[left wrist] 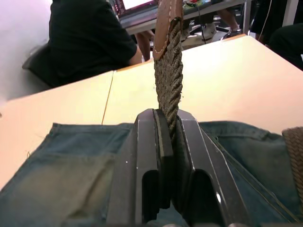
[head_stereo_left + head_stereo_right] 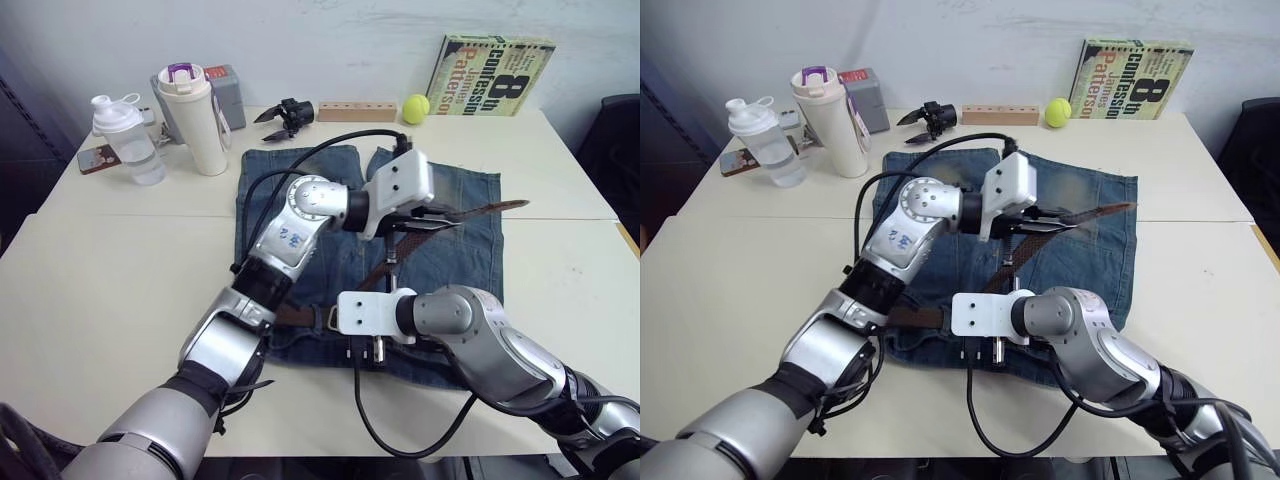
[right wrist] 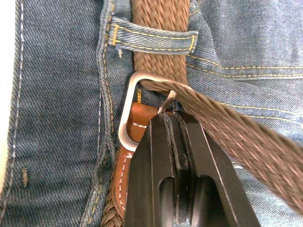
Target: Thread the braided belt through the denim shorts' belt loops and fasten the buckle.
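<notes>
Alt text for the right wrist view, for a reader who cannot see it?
The right gripper pinches the prong at the silver buckle, where the braided belt passes through the frame. Beyond, the belt runs under a belt loop on the denim shorts.

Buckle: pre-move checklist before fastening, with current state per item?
1. Left gripper clamped on the braided belt near its tan tip: ok.
2. Belt passed through the buckle frame: ok, the strap runs out over the frame.
3. Belt under the belt loop next to the buckle: ok.
4. Right gripper shut on the prong: ok, fingertips closed at its base.
5. Prong seated through the weave: cannot tell, its tip meets the strap's edge.
6. Denim shorts lying flat on the table: ok.
7. Remaining loops threaded: cannot tell, arms cover the waistband.
</notes>
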